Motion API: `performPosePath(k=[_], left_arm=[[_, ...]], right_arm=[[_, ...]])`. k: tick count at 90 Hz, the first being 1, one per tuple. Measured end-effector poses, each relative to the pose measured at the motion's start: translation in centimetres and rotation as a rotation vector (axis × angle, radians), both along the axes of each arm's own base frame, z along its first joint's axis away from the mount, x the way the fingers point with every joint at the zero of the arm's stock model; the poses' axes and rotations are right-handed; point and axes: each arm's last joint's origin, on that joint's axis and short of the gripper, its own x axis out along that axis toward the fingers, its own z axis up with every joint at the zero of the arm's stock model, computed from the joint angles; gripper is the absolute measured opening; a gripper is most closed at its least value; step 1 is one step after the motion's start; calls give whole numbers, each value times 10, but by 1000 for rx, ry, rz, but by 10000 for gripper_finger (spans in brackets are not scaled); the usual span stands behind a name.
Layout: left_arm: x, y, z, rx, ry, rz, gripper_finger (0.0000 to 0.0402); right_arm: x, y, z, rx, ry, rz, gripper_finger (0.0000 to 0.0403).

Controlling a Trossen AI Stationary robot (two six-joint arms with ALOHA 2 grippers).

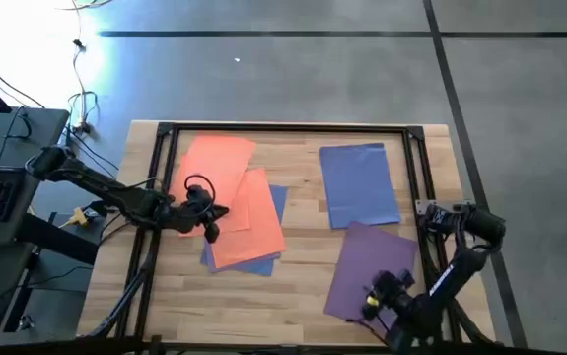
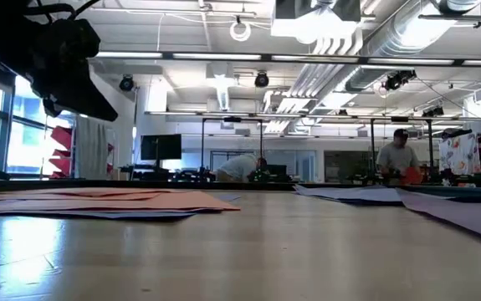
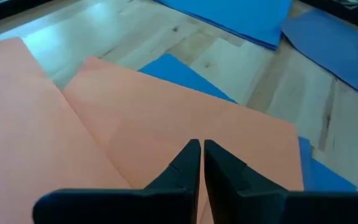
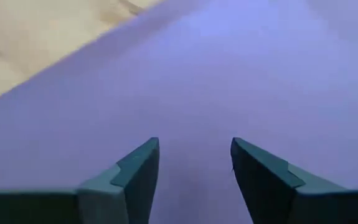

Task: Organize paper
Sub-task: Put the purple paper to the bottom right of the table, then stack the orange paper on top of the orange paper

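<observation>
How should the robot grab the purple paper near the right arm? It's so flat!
Probably by an edge, not the middle. The purple paper lies flat on the table, so fingers cannot get under its centre. Its near-right part seems to lie on the table by the right gripper, whose fingers are open over it; pinching the paper's edge from the right looks best.

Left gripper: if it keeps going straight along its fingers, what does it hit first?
Probably the orange sheet right ahead of the shut left gripper; the blue sheet peeks out beyond it. Height above the paper is unclear.

Overhead, table-level and close wrist cameras share the table.
</observation>
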Motion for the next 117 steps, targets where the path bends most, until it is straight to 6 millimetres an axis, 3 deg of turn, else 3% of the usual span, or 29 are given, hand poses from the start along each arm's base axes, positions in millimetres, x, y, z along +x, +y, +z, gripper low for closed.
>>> performPosePath(k=[15, 29, 64, 77, 94, 105, 117], left_arm=[[-1, -2, 0, 0, -4, -4, 0], [-1, -1, 0, 2, -6, 4, 0], [-1, -1, 0, 4, -7, 6, 0], [0, -1, 0, 4, -7, 6, 0], [1, -2, 2, -13, -31, -9, 0], [4, -4, 6, -41, -67, -31, 0], [4, -5, 9, -55, -52, -58, 0]], right_arm=[[6, -7, -15, 9, -42, 102, 172], [12, 4, -11, 8, 6, 273, 172], [12, 6, -6, -8, 64, 291, 172], [13, 9, 6, -45, 112, 308, 171], [19, 16, 40, -126, 102, 316, 171], [37, 15, 50, -198, 12, 360, 176], [83, -12, 41, -237, 72, 461, 182]])
